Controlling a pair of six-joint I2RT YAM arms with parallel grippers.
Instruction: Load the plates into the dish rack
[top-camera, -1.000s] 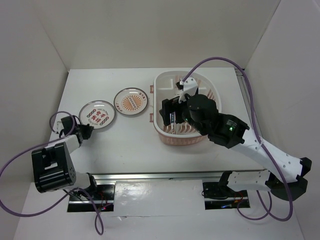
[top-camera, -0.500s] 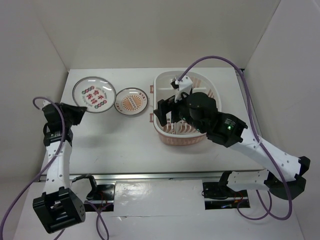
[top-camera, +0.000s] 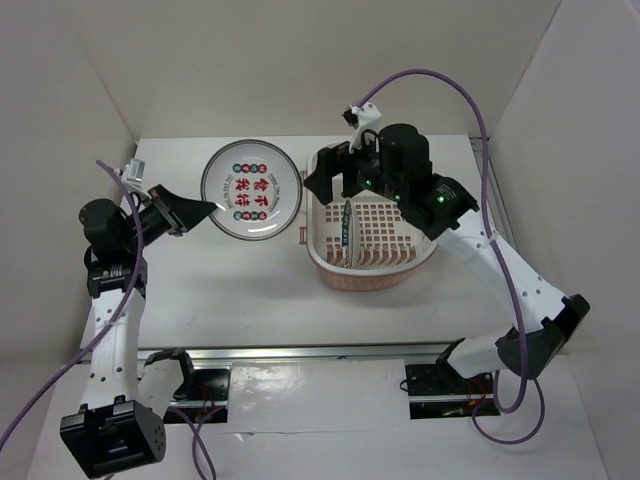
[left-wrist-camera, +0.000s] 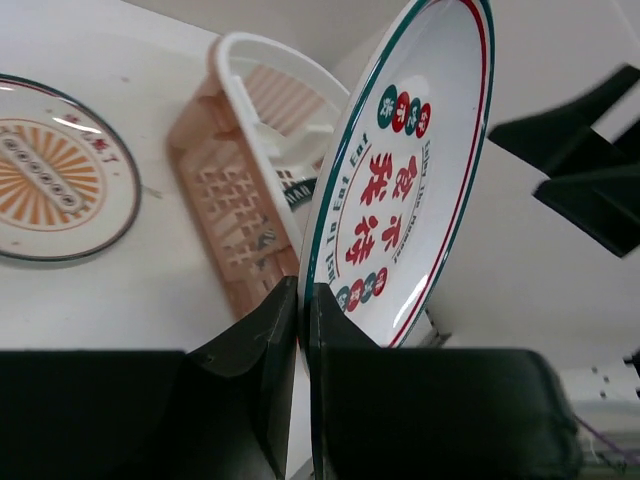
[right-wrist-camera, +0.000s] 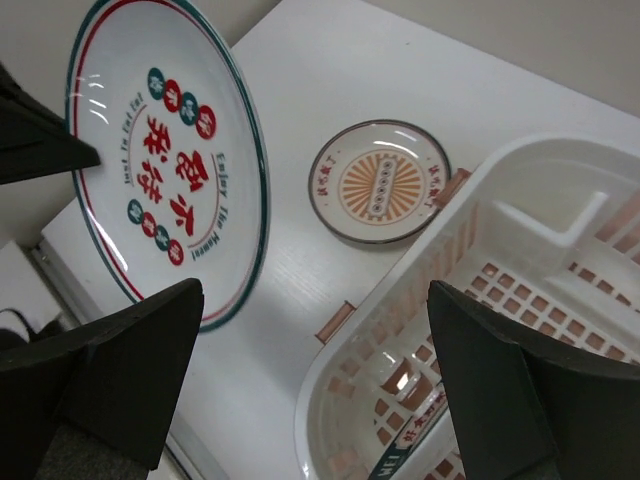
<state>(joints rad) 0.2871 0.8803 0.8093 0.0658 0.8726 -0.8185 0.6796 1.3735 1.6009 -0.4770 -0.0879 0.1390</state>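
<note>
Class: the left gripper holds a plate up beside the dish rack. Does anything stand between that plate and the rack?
Probably yes. The right gripper, open, hangs over the end of the dish rack nearest the held plate, which the left gripper grips by its rim. A second plate stands on edge inside that end.

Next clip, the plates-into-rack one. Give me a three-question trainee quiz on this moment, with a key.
1. True or false: the right gripper is shut on a plate.
2. What holds the red-lettered plate? A) the left gripper B) the right gripper C) neither
3. How many plates are inside the dish rack, and how do they sit?
Key: 1. False; its jaws are open and empty. 2. A, pinched at the rim. 3. One, the dark-rimmed plate, standing on edge.
</note>
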